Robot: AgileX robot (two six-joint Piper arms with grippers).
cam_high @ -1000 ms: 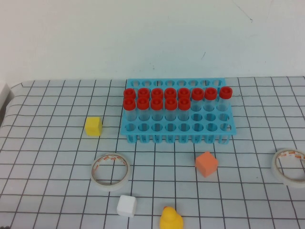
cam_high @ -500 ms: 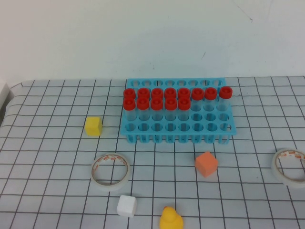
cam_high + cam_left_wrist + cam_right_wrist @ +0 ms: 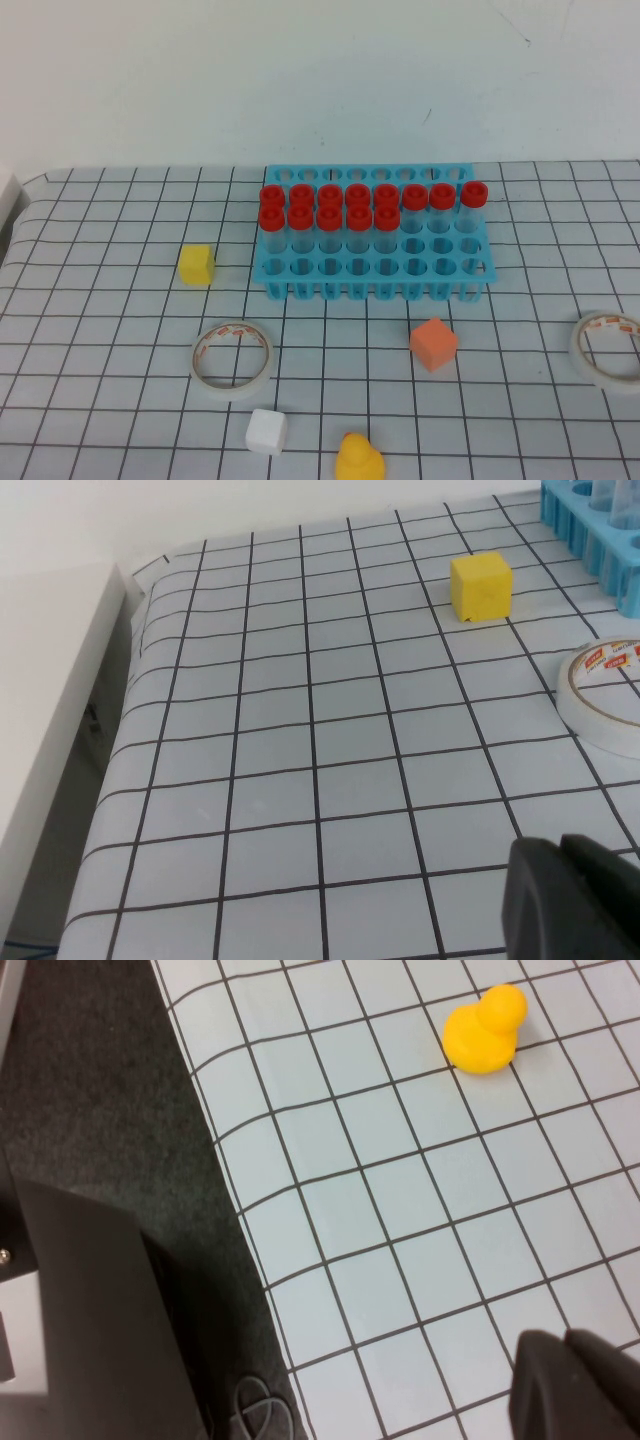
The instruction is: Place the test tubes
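Red-capped test tubes [image 3: 330, 216] stand upright in the blue rack [image 3: 400, 268] at the far middle of the surface [image 3: 100, 300]. There is a full row of eight, then five more in the row in front, filled from the rack's left end. The other holes are empty. No loose tube shows anywhere on the surface, so placing looks finished, or paused with nothing in view to pick.

Left gripper [image 3: 562, 852] hangs over the near-left part of the surface, by its left edge, fingers together, holding nothing. Right gripper [image 3: 566, 1345] is at the near edge, near the yellow duck [image 3: 358, 460], fingers together, empty.

Clutter around the rack: yellow cube [image 3: 196, 264], tape roll [image 3: 232, 358], orange cube [image 3: 433, 343], white cube [image 3: 266, 431], all apart from each other.
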